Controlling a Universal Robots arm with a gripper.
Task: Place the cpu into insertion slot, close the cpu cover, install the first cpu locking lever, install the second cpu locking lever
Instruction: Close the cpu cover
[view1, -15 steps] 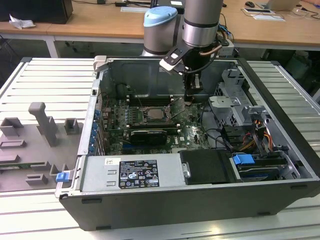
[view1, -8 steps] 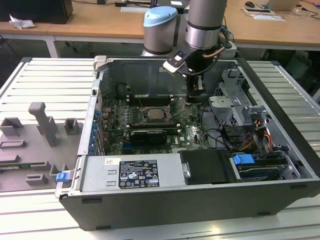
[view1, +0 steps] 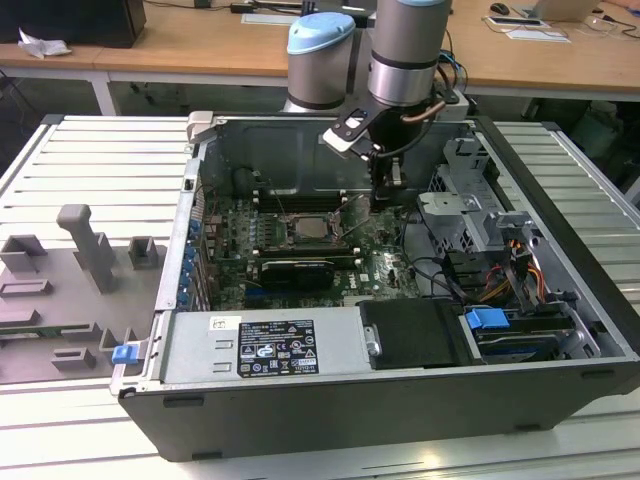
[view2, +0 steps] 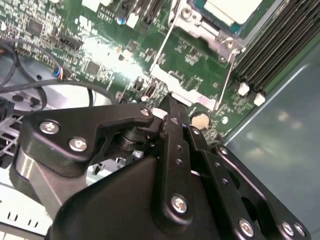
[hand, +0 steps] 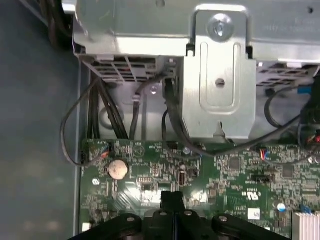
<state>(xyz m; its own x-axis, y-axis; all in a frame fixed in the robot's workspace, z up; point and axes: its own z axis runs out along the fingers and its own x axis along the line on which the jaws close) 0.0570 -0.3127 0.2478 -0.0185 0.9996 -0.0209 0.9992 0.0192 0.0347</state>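
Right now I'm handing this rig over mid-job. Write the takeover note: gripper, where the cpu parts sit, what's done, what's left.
Gripper: jaws shut, nothing seen between them, tips over the green board near the coin cell, beside the socket.
Cpu: sits in the insertion slot, pale face up.
Cpu cover: stands open, tilted up off the cpu.
Done: cpu placed.
Left: close the cover; the first lever and second lever stand raised off the socket; neither is latched.
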